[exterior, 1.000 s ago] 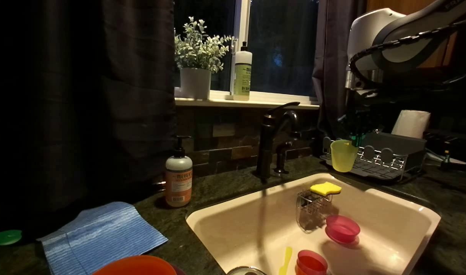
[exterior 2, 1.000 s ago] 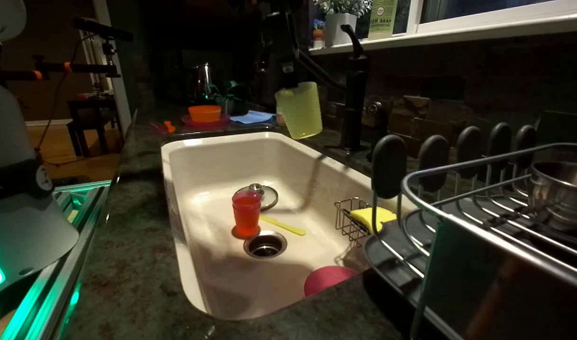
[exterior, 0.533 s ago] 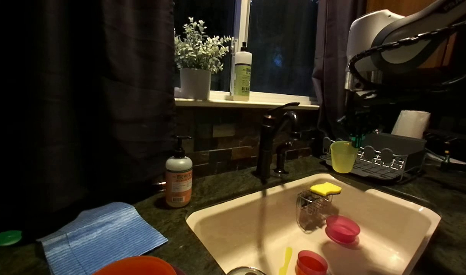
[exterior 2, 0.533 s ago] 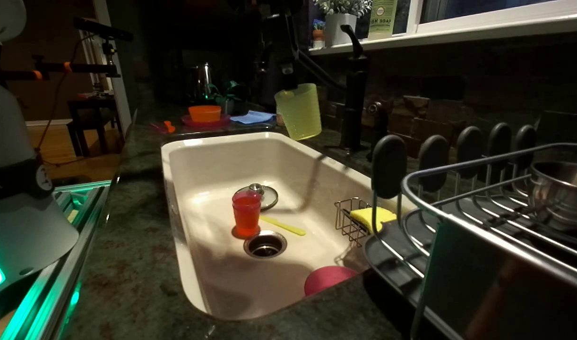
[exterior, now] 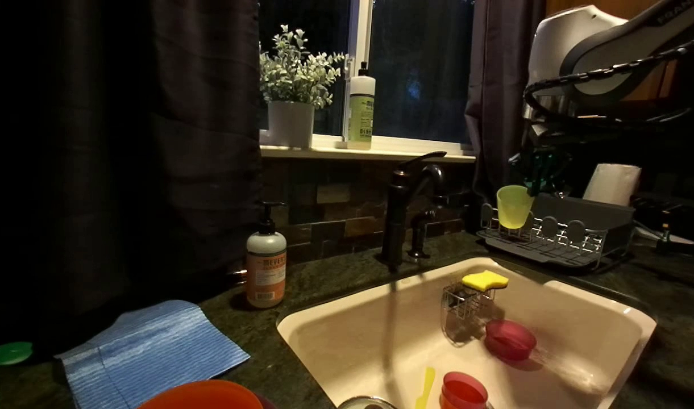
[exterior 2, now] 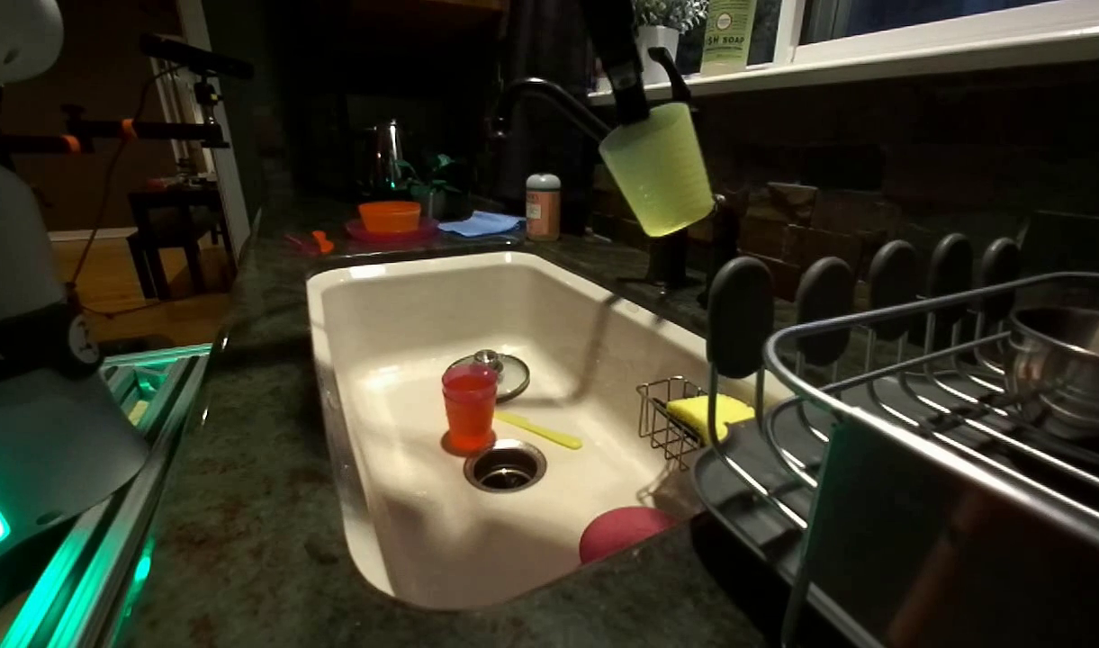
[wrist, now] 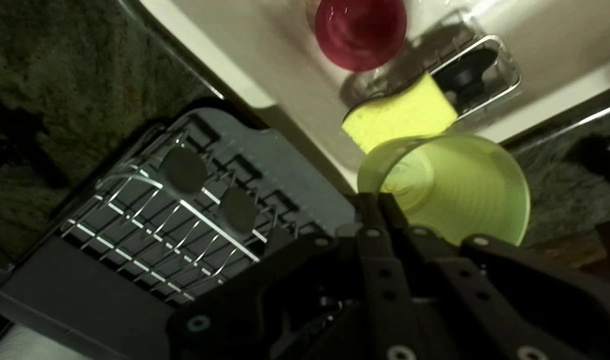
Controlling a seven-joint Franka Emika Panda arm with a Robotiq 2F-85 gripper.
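Your gripper [wrist: 378,202] pinches the yellow-green plastic cup [exterior 2: 659,169] by its wall, cup tilted & aloft. In wrist view it overlaps the corner of the sink [exterior 2: 423,306] nearest the dish rack [wrist: 275,157], nr the yellow sponge [wrist: 404,115] on its wire caddy [exterior: 466,307]. Step's prob. a carry; next move calls for a steady pinch & clearance frm the rack's edge.

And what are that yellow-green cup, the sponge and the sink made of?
The yellow-green cup looks like satiny plastic: its thin, finely ridged wall seems translucent. The sponge is probably matte foam: its yellow face shows no gloss. The sink is off-white and glossy, with bright highlights, so perhaps enamel or porcelain; the look can't settle which.
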